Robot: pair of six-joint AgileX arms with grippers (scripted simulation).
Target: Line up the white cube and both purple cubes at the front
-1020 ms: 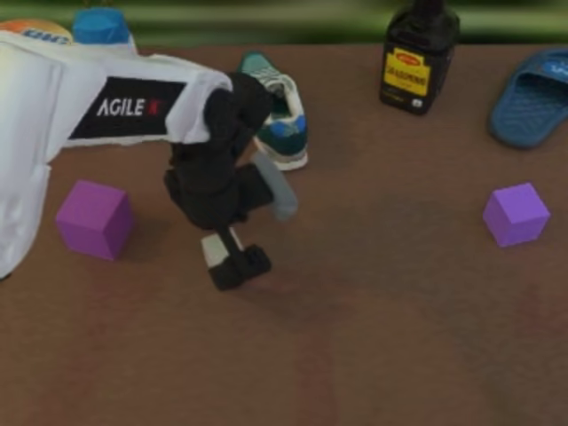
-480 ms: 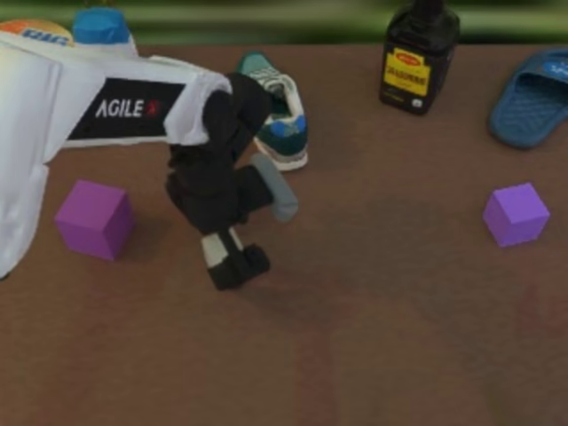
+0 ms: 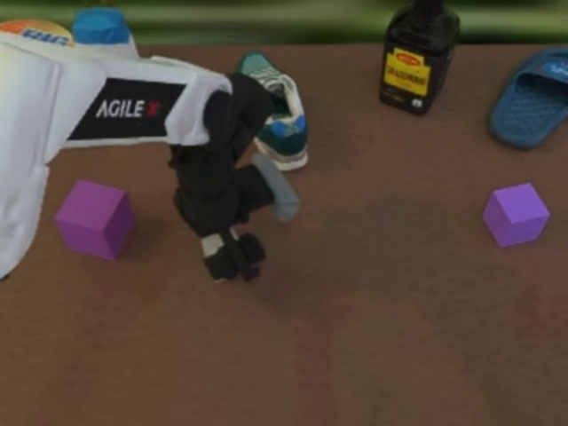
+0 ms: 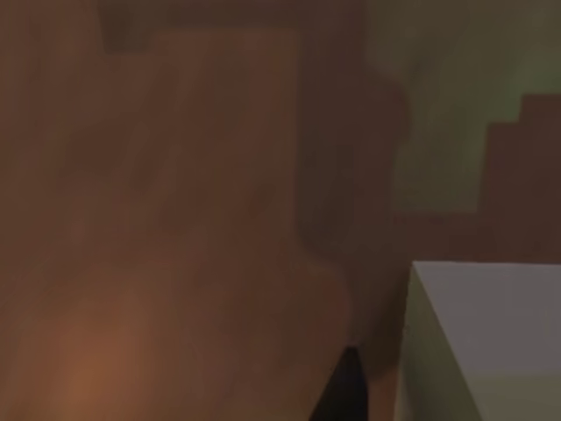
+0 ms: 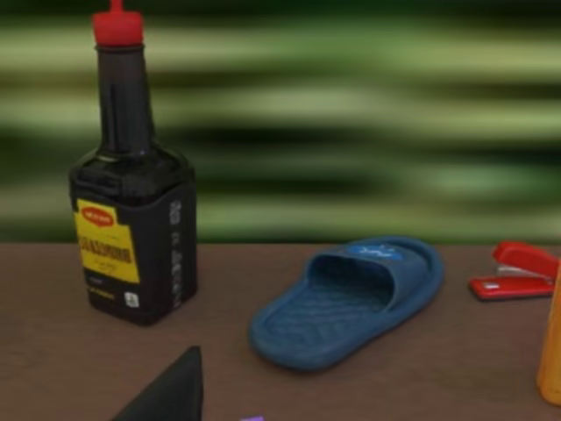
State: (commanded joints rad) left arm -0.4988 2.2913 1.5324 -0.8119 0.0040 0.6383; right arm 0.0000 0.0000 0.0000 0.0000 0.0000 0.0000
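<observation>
The small white cube [image 3: 212, 244] sits left of the table's centre, with my left gripper [image 3: 235, 259] reaching down and shut on it. The left wrist view shows the cube [image 4: 491, 342] very near, with one dark fingertip [image 4: 349, 386] close against its side. The larger purple cube [image 3: 93, 217] rests on the table's left, beside the left arm. The smaller purple cube [image 3: 516, 214] lies far to the right. My right arm is out of the top view. Its gripper [image 5: 180, 390] shows only as a dark wedge, with a sliver of purple cube [image 5: 252, 418] beside it.
A teal-and-white sneaker [image 3: 280, 115] lies just behind the left gripper. At the back right stand a dark sauce bottle [image 3: 419, 58] and a blue slipper [image 3: 532, 93]. A red stapler [image 5: 517, 272] lies beyond the slipper. A blue-capped container [image 3: 100, 27] is at the back left.
The left gripper's fingers have drawn in around the white cube and cover more of it. The arm itself has barely shifted, and both purple cubes have stayed put.
</observation>
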